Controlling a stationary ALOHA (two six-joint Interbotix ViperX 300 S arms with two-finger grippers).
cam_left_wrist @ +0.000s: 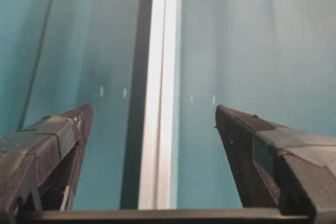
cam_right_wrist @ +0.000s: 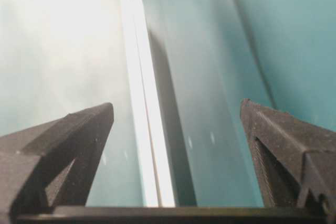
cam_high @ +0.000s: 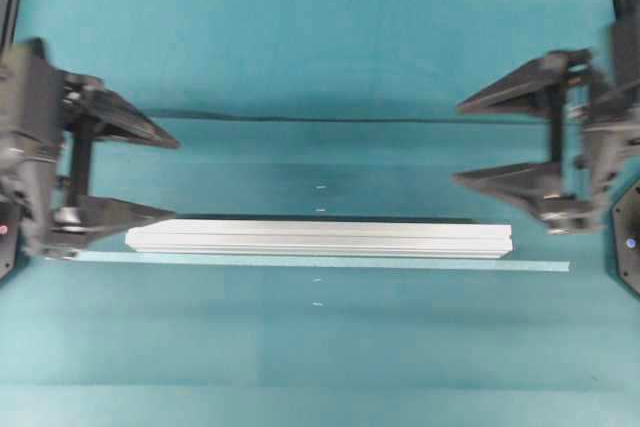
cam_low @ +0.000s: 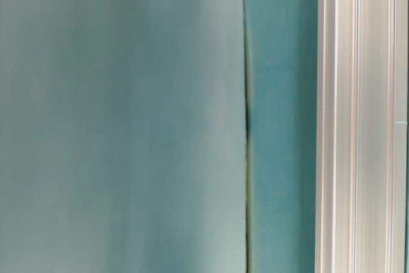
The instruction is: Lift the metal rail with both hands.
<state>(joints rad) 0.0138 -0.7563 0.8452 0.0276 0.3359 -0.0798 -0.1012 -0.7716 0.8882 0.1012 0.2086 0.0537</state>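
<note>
The metal rail (cam_high: 318,238) lies flat on the teal mat, running left to right. It also shows at the right of the table-level view (cam_low: 361,119). My left gripper (cam_high: 175,177) is open at the rail's left end, with its near finger just behind that end. In the left wrist view the rail (cam_left_wrist: 160,103) runs away between the open fingers of the left gripper (cam_left_wrist: 152,109). My right gripper (cam_high: 456,142) is open near the rail's right end and farther back. In the right wrist view the rail (cam_right_wrist: 142,93) lies between the spread fingers of the right gripper (cam_right_wrist: 177,103), nearer the left one.
A thin pale-teal tape strip (cam_high: 540,266) lies along the rail's front side and reaches past both ends. A dark seam in the mat (cam_high: 350,117) runs left to right behind the rail. Small white marks (cam_high: 320,187) dot the middle.
</note>
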